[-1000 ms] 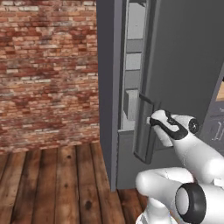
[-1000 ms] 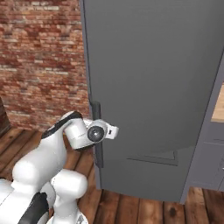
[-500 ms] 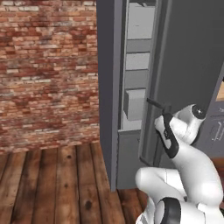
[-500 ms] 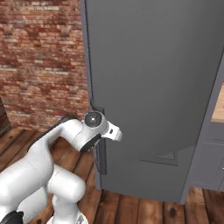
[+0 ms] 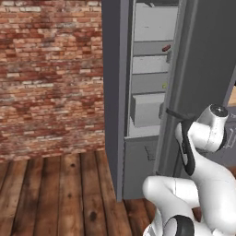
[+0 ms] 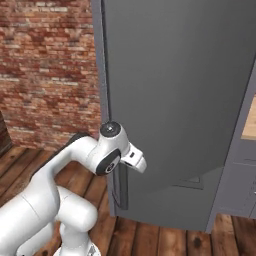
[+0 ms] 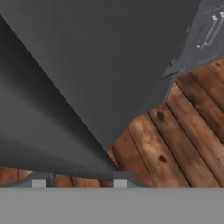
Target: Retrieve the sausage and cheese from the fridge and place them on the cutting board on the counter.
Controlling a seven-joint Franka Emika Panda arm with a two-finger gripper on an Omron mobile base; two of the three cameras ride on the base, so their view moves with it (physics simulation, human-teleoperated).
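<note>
Fridge shelves, seen through the part-open door
I see the sausage (image 5: pixel 166 48) lying on an upper fridge (image 5: pixel 113 92) shelf, at two o'clock; plank floor (image 5: pixel 55 193) beneath.

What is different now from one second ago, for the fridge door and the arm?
The fridge door has swung wider, so more shelves show, with the sausage on one. The gripper has drawn back with the door's handle. Fridge body, brick wall and wooden floor stayed unchanged.

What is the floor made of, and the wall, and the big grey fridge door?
The floor looks like brown wooden planks, with grain, knots and seams. The wall looks like rough red brick with pale mortar lines. The fridge door is smooth, matte dark grey, possibly painted metal; hard to tell.
</note>
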